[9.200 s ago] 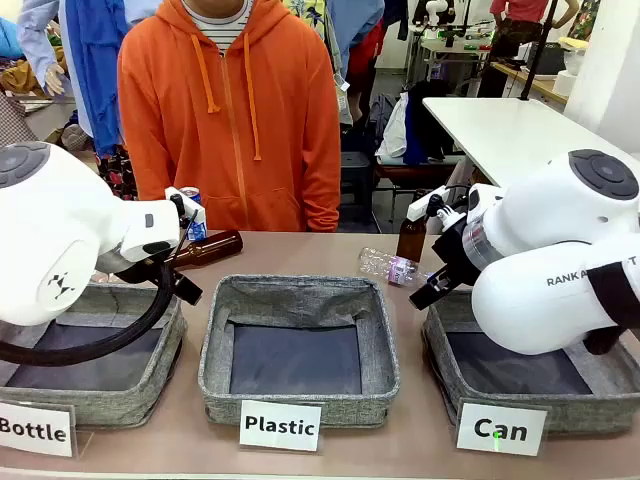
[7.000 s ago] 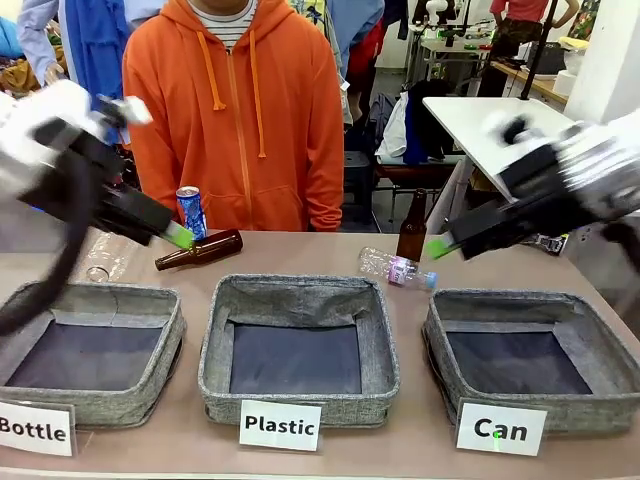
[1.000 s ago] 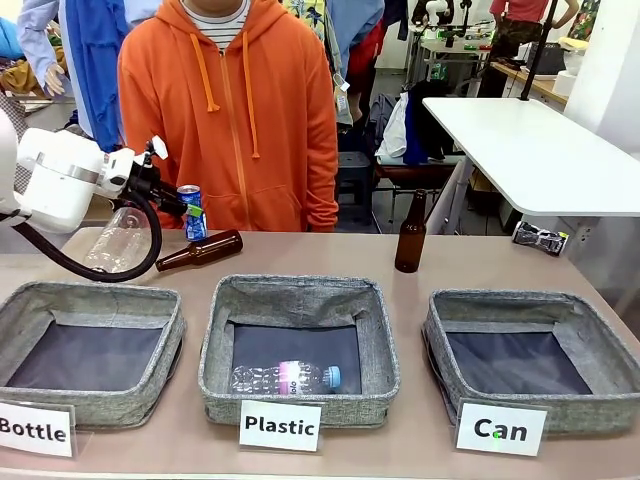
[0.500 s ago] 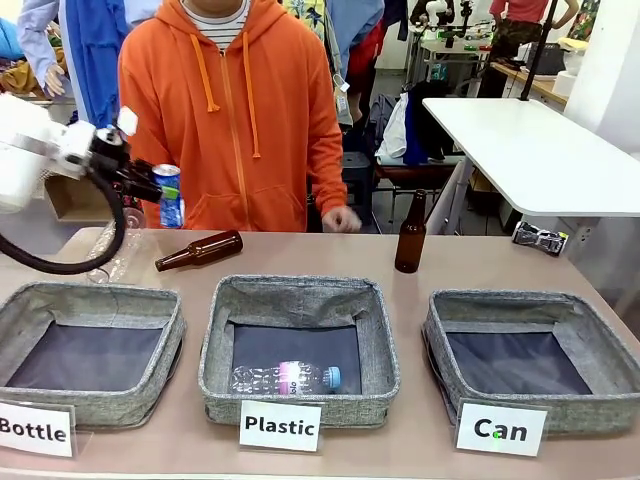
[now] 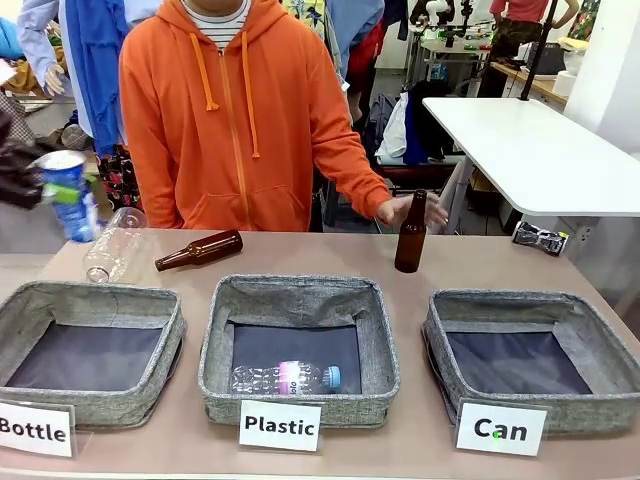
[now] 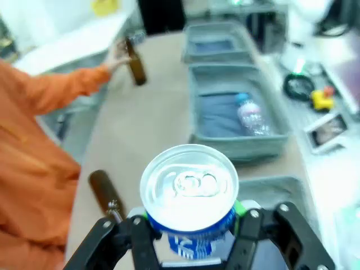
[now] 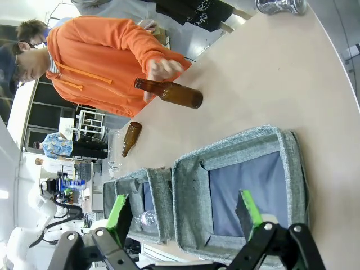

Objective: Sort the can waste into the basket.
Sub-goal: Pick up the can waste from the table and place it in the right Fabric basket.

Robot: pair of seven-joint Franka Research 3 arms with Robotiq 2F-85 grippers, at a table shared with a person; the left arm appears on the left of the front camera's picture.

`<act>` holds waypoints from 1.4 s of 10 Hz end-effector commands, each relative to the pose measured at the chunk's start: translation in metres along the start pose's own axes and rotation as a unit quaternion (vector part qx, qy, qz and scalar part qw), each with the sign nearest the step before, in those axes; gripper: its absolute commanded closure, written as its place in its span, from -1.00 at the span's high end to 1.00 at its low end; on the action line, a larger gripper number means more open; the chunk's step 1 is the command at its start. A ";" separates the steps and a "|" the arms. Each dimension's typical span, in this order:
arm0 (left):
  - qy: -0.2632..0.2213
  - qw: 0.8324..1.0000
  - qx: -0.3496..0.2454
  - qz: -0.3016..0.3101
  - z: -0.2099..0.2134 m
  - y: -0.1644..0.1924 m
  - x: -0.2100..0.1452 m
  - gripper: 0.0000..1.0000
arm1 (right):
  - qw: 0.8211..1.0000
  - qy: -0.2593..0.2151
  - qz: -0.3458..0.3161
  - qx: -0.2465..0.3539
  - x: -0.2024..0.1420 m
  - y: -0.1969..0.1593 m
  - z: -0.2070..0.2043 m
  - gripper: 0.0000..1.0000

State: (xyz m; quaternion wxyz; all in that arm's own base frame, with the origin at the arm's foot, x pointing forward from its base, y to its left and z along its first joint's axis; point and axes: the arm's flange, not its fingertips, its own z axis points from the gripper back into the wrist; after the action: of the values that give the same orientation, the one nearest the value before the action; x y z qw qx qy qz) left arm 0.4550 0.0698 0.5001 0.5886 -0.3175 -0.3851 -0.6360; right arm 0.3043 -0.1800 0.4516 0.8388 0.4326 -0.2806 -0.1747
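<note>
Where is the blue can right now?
Front view, far left: the blue can is in the air, just up-left of the clear plastic bottle, clamped in the left gripper.

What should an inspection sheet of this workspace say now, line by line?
surface: tan table, no spill seen.
job's things: blue can held in the air at the left; crushed can at the table's far right corner; Can basket empty.
clutter: lying bottle, brown; upright bottle, brown, with the person's hand at its neck; clear bottle lying at the left; plastic bottle in the Plastic basket.
grippers: left gripper shut on the blue can; right gripper open, empty.
cables: nothing seen on the table.
surroundings: person at the far side; white table behind.
</note>
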 end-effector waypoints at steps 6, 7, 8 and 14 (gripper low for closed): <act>-0.001 1.000 -0.010 -0.028 0.014 -0.057 -0.032 -1.00 | 1.000 -0.007 0.014 0.011 0.004 -0.001 -0.001 1.00; -0.001 1.000 -0.010 -0.028 0.014 -0.057 -0.032 -1.00 | 1.000 -0.007 0.014 0.011 0.004 -0.001 -0.001 1.00; -0.001 1.000 -0.010 -0.028 0.014 -0.057 -0.032 -1.00 | 1.000 -0.007 0.014 0.011 0.004 -0.001 -0.001 1.00; -0.047 0.995 -0.034 -0.083 -0.089 -0.072 0.065 -0.19 | 0.999 0.009 0.034 -0.025 0.004 0.022 0.039 1.00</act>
State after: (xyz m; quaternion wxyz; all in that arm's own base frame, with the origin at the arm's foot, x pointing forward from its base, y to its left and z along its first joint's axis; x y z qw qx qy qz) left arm 0.3934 -0.0031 0.4890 0.5173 -0.3325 -0.4126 -0.6721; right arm 0.2953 -0.1875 0.4695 0.8461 0.4192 -0.2883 -0.1590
